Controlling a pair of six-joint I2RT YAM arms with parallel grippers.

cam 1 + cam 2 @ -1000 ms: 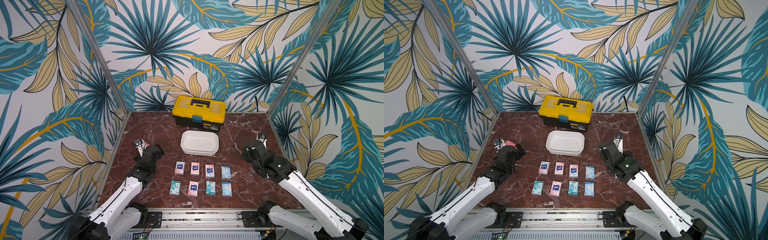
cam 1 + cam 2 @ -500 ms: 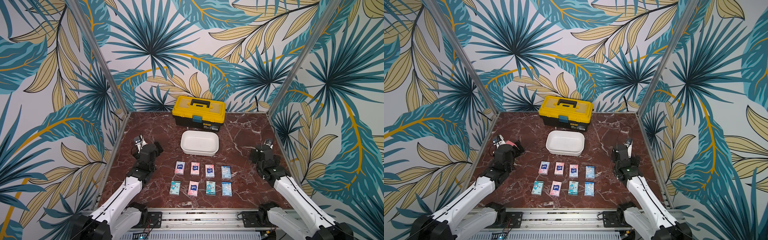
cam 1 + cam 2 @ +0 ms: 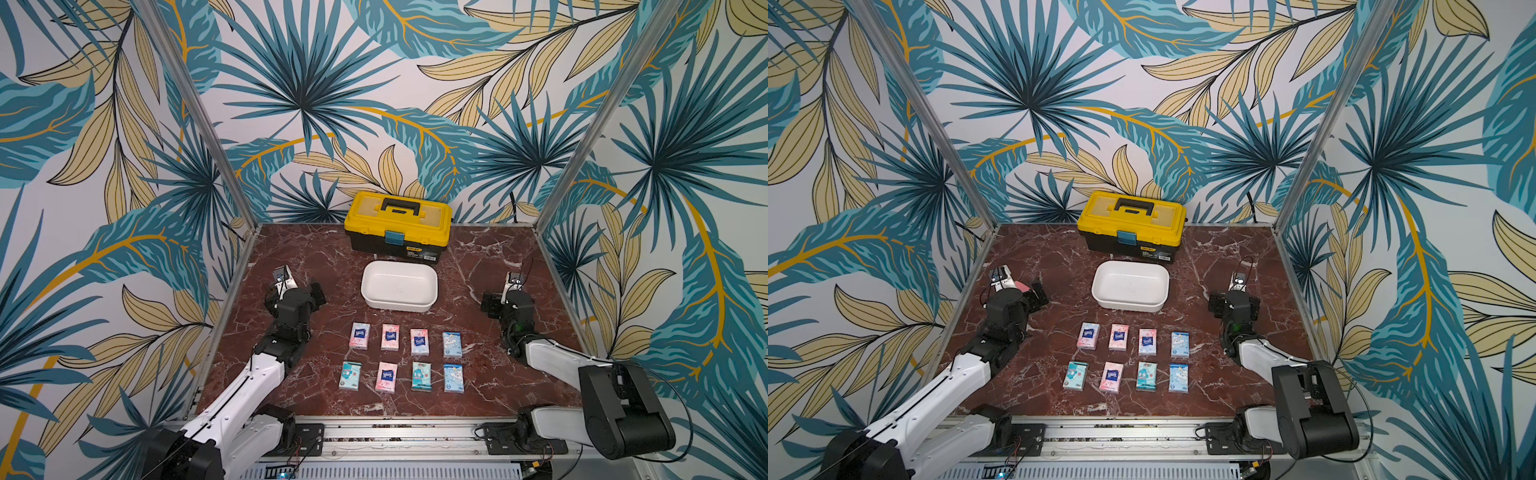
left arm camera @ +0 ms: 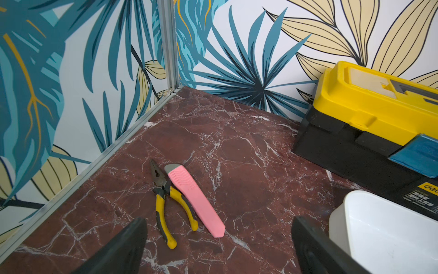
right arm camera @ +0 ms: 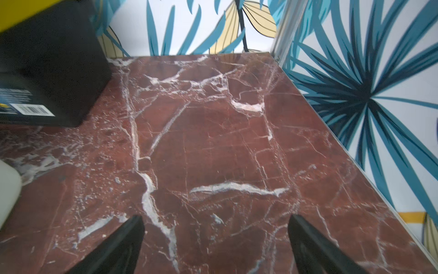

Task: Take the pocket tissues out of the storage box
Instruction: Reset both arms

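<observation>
Robot lab booth: leaf-print wall panels (image 3: 374, 83), marble tabletop (image 3: 478, 270), aluminium mounting rail (image 3: 395, 432).

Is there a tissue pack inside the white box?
No, the storage box is empty; all eight pocket tissues lie outside it in two rows.

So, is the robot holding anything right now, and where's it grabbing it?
Nothing is held. The left end effector and right end effector are both open and empty; the pocket tissues lie on the table.

The box (image 3: 395, 305) sits on the table (image 3: 311, 257) between the left gripper (image 4: 218, 221) and right gripper (image 5: 215, 219), toolbox (image 3: 397, 216) ahead of it, tissue packs (image 3: 390, 336) in two rows rearward of both.
</observation>
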